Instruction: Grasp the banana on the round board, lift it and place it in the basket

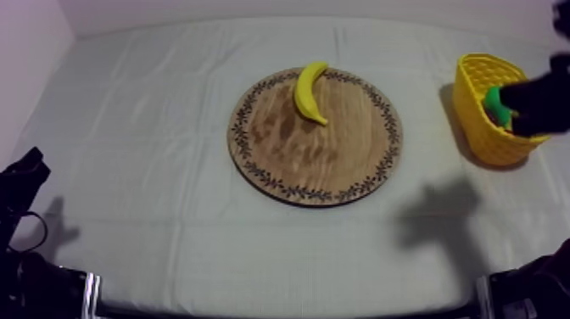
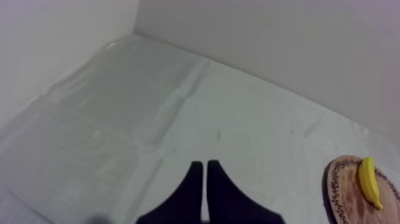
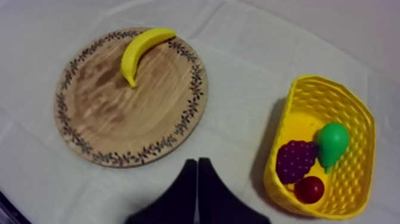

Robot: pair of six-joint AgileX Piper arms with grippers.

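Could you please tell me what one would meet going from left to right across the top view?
Left arm → board → basket

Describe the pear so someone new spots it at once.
Find the yellow basket beside the round wooden board. Three toy fruits lie inside; the pear is the only green one, next to purple grapes and a small red fruit.
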